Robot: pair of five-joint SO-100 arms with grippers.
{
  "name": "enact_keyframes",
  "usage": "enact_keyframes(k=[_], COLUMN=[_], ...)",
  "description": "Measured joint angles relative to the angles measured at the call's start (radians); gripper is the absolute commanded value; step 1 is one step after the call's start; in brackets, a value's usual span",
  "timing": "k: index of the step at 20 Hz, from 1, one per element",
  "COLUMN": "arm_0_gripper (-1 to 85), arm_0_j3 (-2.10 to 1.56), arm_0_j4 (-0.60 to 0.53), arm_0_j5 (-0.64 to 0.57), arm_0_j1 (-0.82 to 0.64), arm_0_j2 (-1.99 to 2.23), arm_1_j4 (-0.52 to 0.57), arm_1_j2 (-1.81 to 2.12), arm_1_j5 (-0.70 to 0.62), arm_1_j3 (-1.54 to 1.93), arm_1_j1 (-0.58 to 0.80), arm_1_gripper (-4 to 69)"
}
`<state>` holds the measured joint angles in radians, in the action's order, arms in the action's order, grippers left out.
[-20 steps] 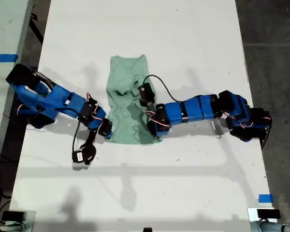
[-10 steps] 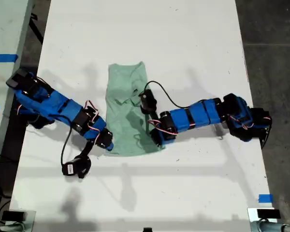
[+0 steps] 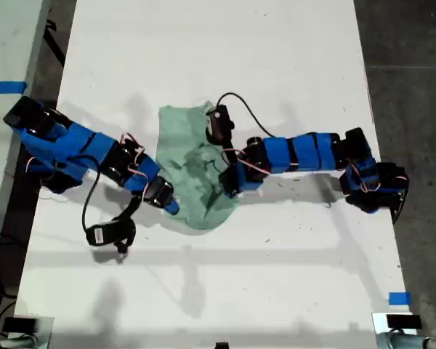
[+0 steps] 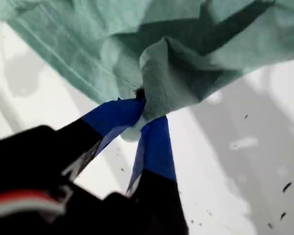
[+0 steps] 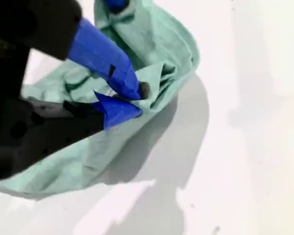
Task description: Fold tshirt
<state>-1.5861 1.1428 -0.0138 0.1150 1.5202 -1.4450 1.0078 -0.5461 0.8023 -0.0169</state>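
The pale mint-green tshirt point(image 3: 183, 138) lies crumpled in the middle of the white table point(image 3: 276, 65). My first gripper point(image 3: 171, 206) comes in from the exterior view's left and is shut on the cloth's lower corner. In the first wrist view its blue fingertips point(image 4: 142, 110) pinch a raised fold of the tshirt point(image 4: 88, 49). My second gripper point(image 3: 229, 187) comes in from the exterior view's right and is shut on the opposite edge. The second wrist view shows that gripper point(image 5: 137, 100) holding a bunched hem of the tshirt point(image 5: 174, 44).
Both blue arms lie low across the table; a black camera point(image 3: 105, 234) hangs on its cable beside the first arm. Dark floor point(image 3: 410, 87) borders the table at the exterior view's right. Blue tape point(image 3: 398, 298) marks the lower right of that view.
Both grippers have kept hold of the tshirt's lower edge and drawn it up and inward. The cloth has gone from a flat strip to a bunched, shorter heap.
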Motion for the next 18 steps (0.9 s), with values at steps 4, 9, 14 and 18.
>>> enact_keyframes(k=[4, 9, 14, 18], arm_0_gripper=[0.1, 0.1, 15.7, 36.6], arm_0_j3=[-0.120, -0.189, -0.241, -0.278], arm_0_j4=[0.048, 0.094, 0.094, 0.094], arm_0_j5=[-0.227, -0.431, -0.518, -0.532], arm_0_j1=[-0.310, -0.655, -0.822, -0.905], arm_0_j2=[0.227, 0.350, 0.380, 0.434], arm_1_j4=[0.075, 0.230, 0.377, 0.364], arm_1_j2=[0.006, 0.020, 0.021, 0.038], arm_1_j5=[-0.127, -0.238, -0.270, -0.272], arm_1_j3=[0.000, 0.000, 0.000, 0.002], arm_1_j1=[0.163, 0.345, 0.443, 0.505], arm_1_gripper=[-1.2, -1.2, 20.1, 16.0])
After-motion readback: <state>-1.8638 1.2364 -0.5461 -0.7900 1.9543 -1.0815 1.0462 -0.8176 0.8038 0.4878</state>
